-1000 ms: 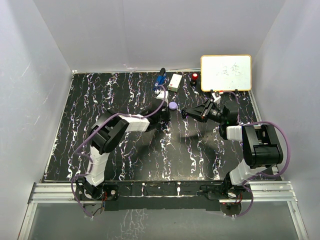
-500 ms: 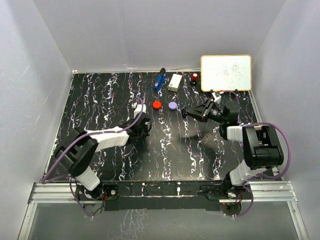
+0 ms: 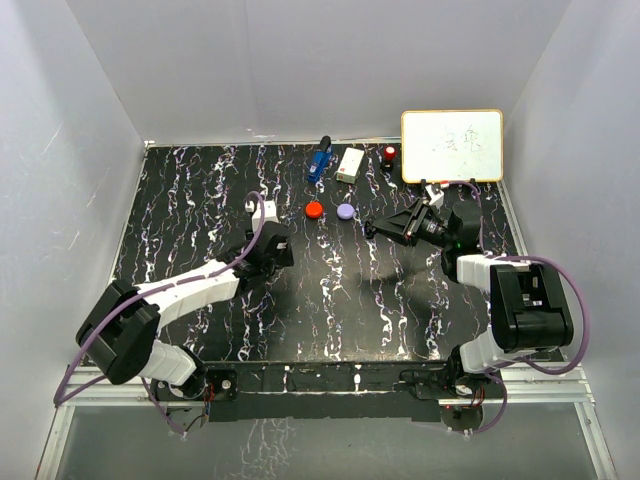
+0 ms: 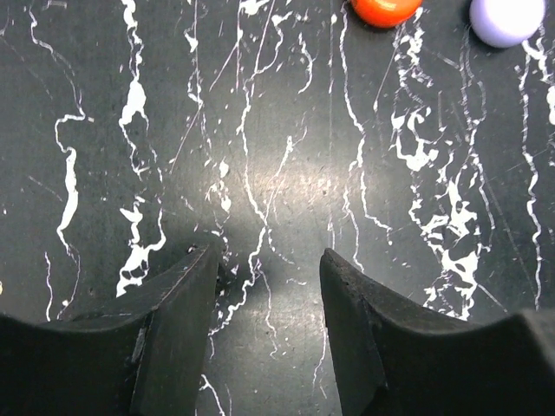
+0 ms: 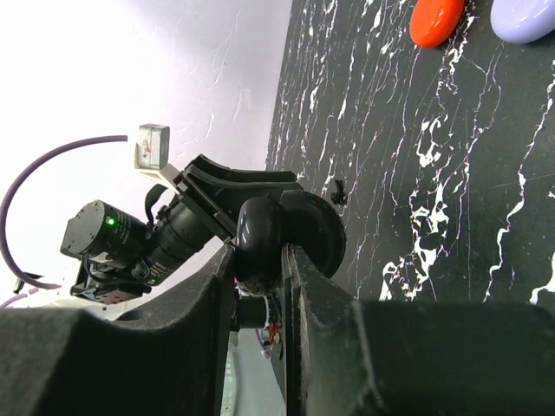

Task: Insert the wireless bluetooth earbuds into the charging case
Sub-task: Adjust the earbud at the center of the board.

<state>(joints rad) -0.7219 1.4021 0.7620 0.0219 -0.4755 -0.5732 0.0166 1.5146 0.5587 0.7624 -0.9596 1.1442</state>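
While the left gripper (image 4: 269, 260) stands partly open and empty at lower centre, the right gripper (image 5: 258, 258) clamps a glossy black charging case (image 5: 299, 227) at mid-frame.

1. The desk (image 4: 286, 173) looks like smooth black laminate with white veins and a soft sheen.
2. Toward one o'clock in the left wrist view, the red case (image 4: 383, 9) is glossy plastic and the lavender case (image 4: 506, 19) is satin.
3. The left tool (image 4: 269, 260) looks like matt, faintly grainy black plastic.
4. The black case (image 5: 303, 225) in the right tool (image 5: 260, 251) is glossy.
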